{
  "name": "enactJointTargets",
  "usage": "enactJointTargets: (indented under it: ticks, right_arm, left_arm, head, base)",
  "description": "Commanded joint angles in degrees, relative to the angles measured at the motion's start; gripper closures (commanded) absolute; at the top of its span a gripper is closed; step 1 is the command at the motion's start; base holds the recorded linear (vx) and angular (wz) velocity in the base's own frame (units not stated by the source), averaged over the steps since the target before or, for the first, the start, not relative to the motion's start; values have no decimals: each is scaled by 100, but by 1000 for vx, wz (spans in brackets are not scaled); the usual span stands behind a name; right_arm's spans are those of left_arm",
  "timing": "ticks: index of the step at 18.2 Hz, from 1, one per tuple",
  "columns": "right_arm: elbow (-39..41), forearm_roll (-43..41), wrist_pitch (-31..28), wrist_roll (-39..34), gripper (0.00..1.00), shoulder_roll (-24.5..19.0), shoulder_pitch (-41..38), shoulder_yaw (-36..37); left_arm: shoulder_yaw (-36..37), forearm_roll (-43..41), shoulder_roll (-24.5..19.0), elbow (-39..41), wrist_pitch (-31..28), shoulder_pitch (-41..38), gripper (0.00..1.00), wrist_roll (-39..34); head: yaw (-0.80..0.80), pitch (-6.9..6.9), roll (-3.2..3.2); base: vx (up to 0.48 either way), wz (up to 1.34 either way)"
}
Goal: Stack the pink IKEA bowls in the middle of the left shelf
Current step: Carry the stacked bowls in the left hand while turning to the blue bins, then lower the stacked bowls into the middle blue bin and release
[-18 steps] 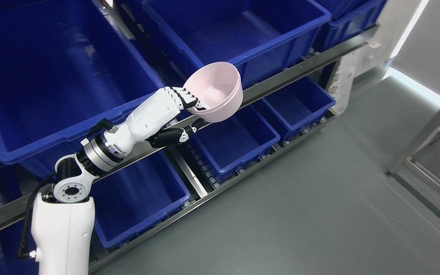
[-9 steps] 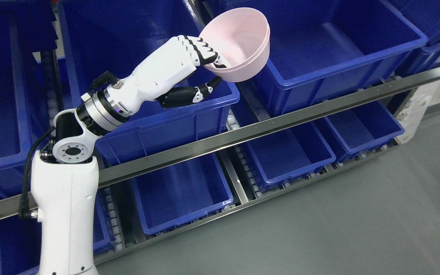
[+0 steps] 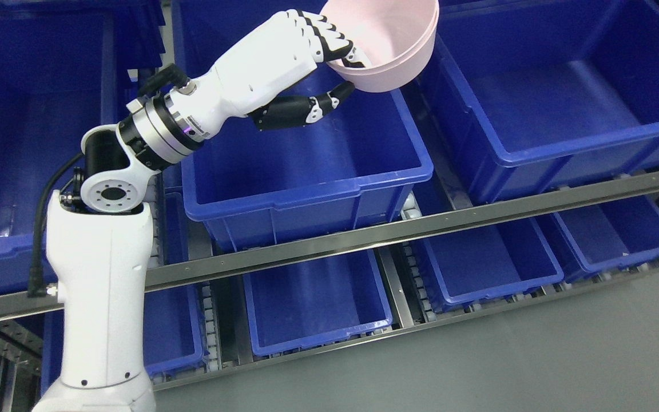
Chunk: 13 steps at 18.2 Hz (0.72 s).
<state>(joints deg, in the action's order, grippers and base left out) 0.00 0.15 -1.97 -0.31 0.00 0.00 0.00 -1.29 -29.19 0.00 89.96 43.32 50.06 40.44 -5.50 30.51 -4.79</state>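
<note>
Bright, even overhead light, sharp focus throughout, soft sheen on the white arm (image 3: 100,286) and the steel shelf rail (image 3: 421,226), blue bins (image 3: 306,189) saturated with dim interiors on the lower tier, faint shadows, mild tilt.

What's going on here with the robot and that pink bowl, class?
The robot's left hand grips a pink bowl by its rim, fingers inside and thumb beneath. It holds the bowl tilted in the air above the far end of an empty blue bin on the shelf. The bowl is not yet set down. No right arm shows.
</note>
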Motion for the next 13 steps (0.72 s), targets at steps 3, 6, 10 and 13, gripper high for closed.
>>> enactJointTargets:
  ticks: [3,6,10,13]
  right_arm:
    - [193,-15,4,-4,0,100,-167,62]
    - [193,-15,-5,-4,0,100,-167,62]
    - [193,-15,4,-4,0,100,-167,62]
    - [193,-15,-5,-4,0,100,-167,62]
  left_arm:
    - [50,-323,-100,-188,-1053,390,94,298]
    - [7,-876,-100,-583,-1151,417,94,315]
    - [76,-1070,-100,-1189,-1151,478,94,368]
    - [567,-1229,-100,-1358,-1151,453,94,622]
  head:
    - [0,0,0]
    - [0,0,0]
    - [0,0,0]
    - [0,0,0]
  base:
    - [111,250]
    - [107,157]
    - [108,90]
    - [69,54]
